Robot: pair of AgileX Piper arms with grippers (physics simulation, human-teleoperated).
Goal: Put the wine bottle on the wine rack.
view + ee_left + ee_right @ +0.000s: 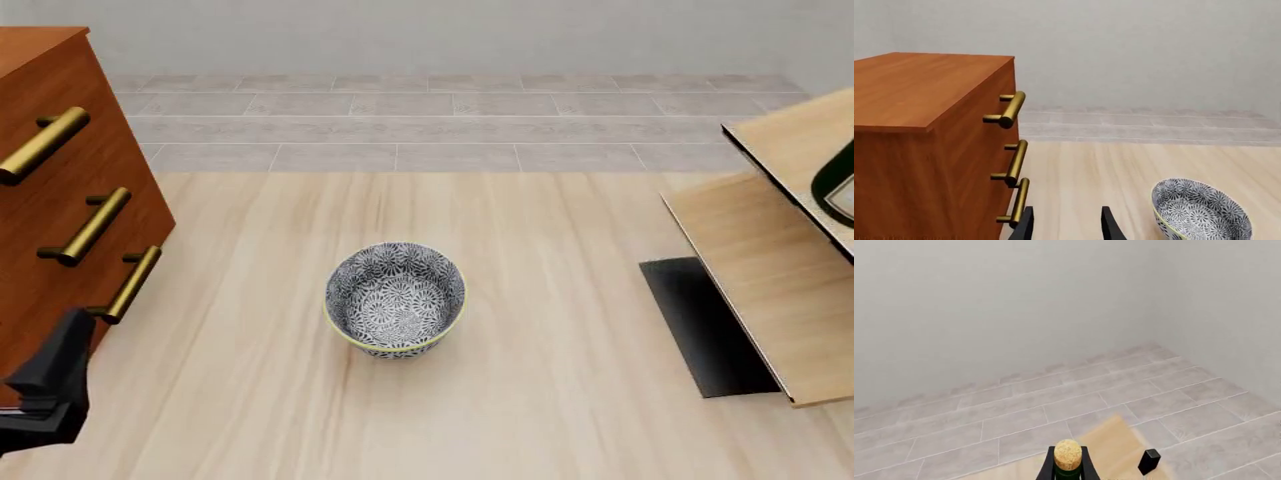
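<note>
The wine bottle shows in the right wrist view as a tan cork on a dark neck. My right gripper is shut on that neck, one black finger on each side. In the front view only a dark green sliver of the wine bottle, with a bit of pale label, pokes in at the right edge, over the slanted pale-wood boards of the wine rack. The right gripper itself is outside that view. My left gripper is open and holds nothing, low beside the cabinet at the table's near left.
A reddish-brown drawer cabinet with brass handles stands at the left. A patterned blue-white bowl sits mid-table, also seen in the left wrist view. The rack's black base panel lies on the table at the right.
</note>
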